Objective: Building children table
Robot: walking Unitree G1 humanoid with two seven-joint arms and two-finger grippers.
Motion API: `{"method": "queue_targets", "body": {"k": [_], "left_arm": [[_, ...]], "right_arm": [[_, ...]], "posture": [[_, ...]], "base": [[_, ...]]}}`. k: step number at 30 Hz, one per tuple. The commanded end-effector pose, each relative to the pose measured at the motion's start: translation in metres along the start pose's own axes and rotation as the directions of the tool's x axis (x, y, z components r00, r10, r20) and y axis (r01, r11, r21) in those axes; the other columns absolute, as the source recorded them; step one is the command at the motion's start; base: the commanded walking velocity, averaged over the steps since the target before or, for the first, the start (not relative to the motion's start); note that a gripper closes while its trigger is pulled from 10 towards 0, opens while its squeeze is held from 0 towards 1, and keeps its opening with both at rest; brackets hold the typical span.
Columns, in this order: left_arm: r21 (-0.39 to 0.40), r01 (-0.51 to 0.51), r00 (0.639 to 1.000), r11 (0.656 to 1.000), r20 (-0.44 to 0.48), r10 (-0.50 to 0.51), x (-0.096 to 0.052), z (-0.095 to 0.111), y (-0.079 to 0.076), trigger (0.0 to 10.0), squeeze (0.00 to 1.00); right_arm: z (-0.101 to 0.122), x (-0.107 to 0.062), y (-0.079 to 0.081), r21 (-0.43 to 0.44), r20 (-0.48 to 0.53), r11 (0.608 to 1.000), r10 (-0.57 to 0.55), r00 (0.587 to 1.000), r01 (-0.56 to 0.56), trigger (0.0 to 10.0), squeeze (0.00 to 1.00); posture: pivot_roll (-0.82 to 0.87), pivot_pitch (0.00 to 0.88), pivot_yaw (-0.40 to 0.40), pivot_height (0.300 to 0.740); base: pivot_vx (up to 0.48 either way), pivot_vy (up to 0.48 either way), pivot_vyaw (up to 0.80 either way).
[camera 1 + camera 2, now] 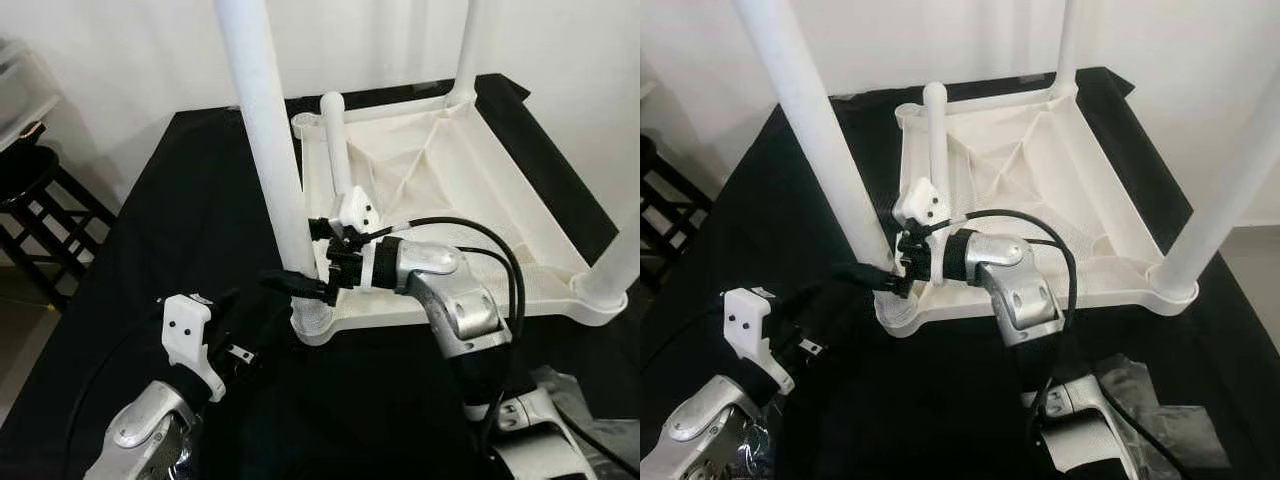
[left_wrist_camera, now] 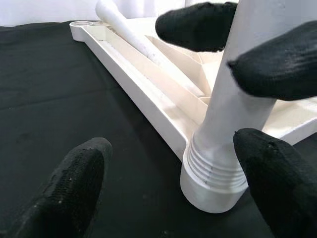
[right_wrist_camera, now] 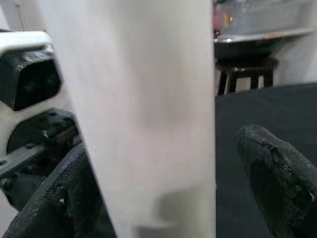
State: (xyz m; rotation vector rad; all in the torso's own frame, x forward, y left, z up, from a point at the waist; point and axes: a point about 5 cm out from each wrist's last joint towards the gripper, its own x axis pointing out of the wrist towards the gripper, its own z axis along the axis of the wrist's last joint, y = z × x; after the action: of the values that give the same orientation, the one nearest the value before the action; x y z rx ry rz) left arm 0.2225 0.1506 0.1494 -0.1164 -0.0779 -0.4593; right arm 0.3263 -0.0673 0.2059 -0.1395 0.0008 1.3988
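**Both claws at the near-left leg of the upturned table**

The white plastic children's table (image 1: 470, 200) lies upside down on the black cloth-covered tabletop (image 1: 190, 200), its ribbed underside facing up. My right claw (image 1: 300, 283) reaches in from the right and has its two black fingers around the tall white plastic leg (image 1: 265, 130) standing in the near-left corner socket (image 1: 318, 322); in the right wrist view the leg sits between the fingers (image 3: 277, 173) with a gap showing on one side, so I cannot tell whether the grip is tight. My left claw (image 2: 173, 183) hovers low over the cloth just beside that same corner, fingers spread wide and holding nothing (its wrist view looks straight at the threaded collar at the leg's base).

A loose white leg (image 1: 338, 150) lies slanted inside the tray-like underside, along the left rim. Two more legs stand upright, one at the far-right corner (image 1: 466, 50), one at the near-right corner (image 1: 625, 260).

The near-left corner rests well inside the tabletop's near edge, with bare black cloth to the left of it. The near-right corner sits close to the tabletop's right edge. A dark wooden stool (image 1: 40, 200) stands off the tabletop's left side.
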Motion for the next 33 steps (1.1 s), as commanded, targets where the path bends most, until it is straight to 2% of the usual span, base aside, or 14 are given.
{"method": "queue_targets", "body": {"k": [1,3,4,12,19,20,22,23,24,25,28,31,32,33], "left_arm": [[0.003,-0.017,1.000,1.000,-0.022,0.017,-0.002,-0.005,0.002,10.0,0.00],[0.005,-0.017,1.000,1.000,-0.023,0.017,-0.003,-0.005,0.002,10.0,0.00],[0.005,-0.020,1.000,1.000,-0.023,0.020,-0.004,-0.005,0.002,10.0,0.00],[0.011,-0.018,1.000,1.000,-0.026,0.018,-0.008,-0.004,0.000,10.0,0.00],[0.006,-0.020,1.000,1.000,-0.016,0.020,-0.009,-0.001,0.000,10.0,0.00],[0.010,-0.021,1.000,1.000,-0.013,0.021,-0.009,0.000,0.000,10.0,0.00],[0.010,-0.021,1.000,1.000,-0.013,0.021,-0.009,0.000,0.000,10.0,0.00],[0.012,-0.027,1.000,1.000,-0.009,0.027,-0.010,0.001,0.002,10.0,0.00],[0.009,-0.026,1.000,1.000,-0.008,0.027,-0.010,0.002,0.002,10.0,0.00],[0.010,-0.019,1.000,1.000,-0.010,0.019,-0.008,0.002,0.003,10.0,0.00],[0.008,-0.013,1.000,1.000,-0.012,0.013,-0.007,0.002,0.003,10.0,0.00],[0.015,0.000,1.000,1.000,-0.021,0.000,-0.008,0.001,0.004,10.0,0.00],[0.018,-0.002,1.000,1.000,-0.026,0.003,-0.009,0.000,0.004,10.0,0.00],[0.034,-0.001,0.999,0.999,-0.035,0.003,-0.011,-0.001,0.004,10.0,0.00]], "right_arm": [[0.002,0.008,-0.005,-0.001,0.009,0.999,0.050,0.999,-0.050,10.0,0.00],[0.002,0.011,-0.010,0.005,-0.001,0.999,0.054,0.999,-0.054,10.0,0.00],[0.000,0.013,-0.014,0.032,-0.004,0.997,0.071,0.997,-0.071,0.0,0.00],[-0.008,0.008,-0.018,0.083,-0.031,0.991,0.111,0.993,-0.108,0.0,0.00],[-0.025,-0.009,-0.017,0.041,-0.133,0.994,-0.093,0.987,0.099,0.0,0.00],[-0.040,-0.006,-0.009,0.072,-0.198,0.935,-0.328,0.924,0.347,0.0,0.00],[-0.040,-0.006,-0.009,0.072,-0.198,0.935,-0.328,0.924,0.347,0.0,0.00],[-0.055,-0.007,0.007,0.071,-0.258,0.812,-0.546,0.797,0.579,0.0,0.00],[-0.062,-0.007,0.033,0.056,-0.290,0.754,-0.615,0.733,0.655,0.0,0.00],[-0.064,-0.004,0.051,0.027,-0.299,0.762,-0.612,0.732,0.647,0.0,0.00],[-0.062,-0.003,0.055,0.008,-0.290,0.777,-0.600,0.745,0.629,0.0,0.00],[-0.060,-0.002,0.045,-0.010,-0.289,0.801,-0.575,0.765,0.599,0.0,0.00],[-0.058,-0.004,0.036,-0.009,-0.288,0.796,-0.582,0.760,0.606,10.0,0.00],[-0.052,-0.002,0.031,0.032,-0.259,0.810,-0.559,0.788,0.585,10.0,1.00]], "posture": [[-0.02,0.104,0.115,0.740],[-0.01,0.107,0.109,0.740],[0.00,0.104,0.112,0.740],[0.02,0.120,0.109,0.740],[0.00,0.164,0.087,0.740],[0.00,0.172,0.078,0.740],[0.00,0.172,0.078,0.740],[-0.01,0.182,0.088,0.740],[-0.02,0.192,0.105,0.740],[-0.03,0.180,0.108,0.740],[-0.03,0.174,0.110,0.740],[-0.03,0.172,0.106,0.740],[-0.03,0.152,0.101,0.740],[-0.04,0.152,0.099,0.740]], "base": [[0.000,0.000,0.00],[0.000,0.000,0.00],[0.000,0.000,0.00],[0.000,0.000,0.00],[0.000,0.000,0.00],[0.000,0.000,0.00],[0.000,0.000,0.00],[0.000,0.000,0.00],[0.000,0.000,0.00],[0.000,0.000,0.00],[0.000,0.000,0.00],[0.000,0.000,0.00],[0.000,0.000,0.00],[0.000,0.000,0.00]]}}
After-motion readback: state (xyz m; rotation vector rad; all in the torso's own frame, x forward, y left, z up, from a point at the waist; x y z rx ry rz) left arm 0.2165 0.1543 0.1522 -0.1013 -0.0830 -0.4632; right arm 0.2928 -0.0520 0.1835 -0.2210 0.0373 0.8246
